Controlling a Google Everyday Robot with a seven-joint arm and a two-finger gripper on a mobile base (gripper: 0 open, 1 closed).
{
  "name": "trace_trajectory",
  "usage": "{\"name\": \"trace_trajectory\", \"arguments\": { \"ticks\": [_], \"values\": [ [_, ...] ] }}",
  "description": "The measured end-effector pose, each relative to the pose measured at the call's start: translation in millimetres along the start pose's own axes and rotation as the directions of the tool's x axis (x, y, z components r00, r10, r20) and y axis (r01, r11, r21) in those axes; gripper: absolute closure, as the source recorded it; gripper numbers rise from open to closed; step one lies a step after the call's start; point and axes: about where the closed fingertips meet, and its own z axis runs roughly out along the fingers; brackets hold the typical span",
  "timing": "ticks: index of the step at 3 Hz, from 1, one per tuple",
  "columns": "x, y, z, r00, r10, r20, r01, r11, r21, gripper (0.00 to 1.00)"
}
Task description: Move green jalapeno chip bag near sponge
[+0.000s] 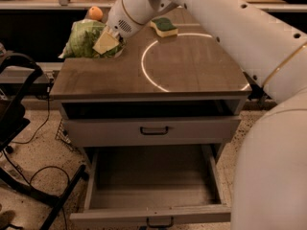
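Camera view, the only one. My gripper is over the back-left corner of the table, at the end of the white arm that comes in from the upper right. It is part open at the chip bag: one tan finger lies flat across the bag's right end, the other finger is hidden behind it. The bag is green and crinkled and sticks out to the left of the gripper, past the table's left edge. I can't tell if its bottom touches the wood.

The sponge is to the right of the gripper and a bit further back, flat on the table, dark green side up, apart from the bag. An orange sits just behind the gripper, peeking over the bag. A thin bright ring on the tabletop starts just right of the gripper, and the sponge lies on its far edge.

Below the gripper, at the front: a closed drawer with a dark handle, and under it an open drawer. Far left and lower, a black frame and cables on the floor.
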Motion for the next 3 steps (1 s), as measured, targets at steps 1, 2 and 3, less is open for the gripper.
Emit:
{"name": "trace_trajectory", "arguments": {
  "ticks": [1, 2, 3],
  "values": [
    [-0.3, 0.8, 1.5, 1.000, -0.001, -0.001, 0.001, 1.0000, -0.003, 0.60],
    [-0.6, 1.9, 3.7, 1.000, -0.001, -0.001, 0.001, 1.0000, -0.007, 0.84],
    [-0.9, 2.9, 5.8, 1.000, -0.002, -0.001, 0.002, 0.9999, -0.010, 1.00]
  ]
}}
